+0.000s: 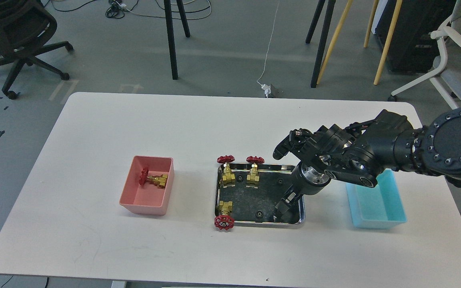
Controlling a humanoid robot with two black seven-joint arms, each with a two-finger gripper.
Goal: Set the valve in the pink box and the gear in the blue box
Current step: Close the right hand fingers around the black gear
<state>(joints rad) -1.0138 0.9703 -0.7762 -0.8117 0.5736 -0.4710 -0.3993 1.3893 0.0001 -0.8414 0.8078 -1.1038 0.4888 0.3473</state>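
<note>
The pink box (147, 191) stands left of centre and holds one valve (153, 179) lying on its side. A shiny steel tray (301, 208) in the middle holds three more valves: two upright at the back (226, 171) (254, 170) and one at the front left (224, 215). Tiny black gears lie on its dark floor (240, 177) (280, 182) (259, 215). The blue box (378, 206) stands at the right and looks empty. My right gripper (281, 209) reaches down into the tray's front right corner; its fingers look dark and merged. My left arm is out of view.
The white table (94, 132) ends close in front of the tray and boxes. My right forearm (374, 154) hangs over the blue box's back left part. Chairs and stand legs are on the floor beyond the table.
</note>
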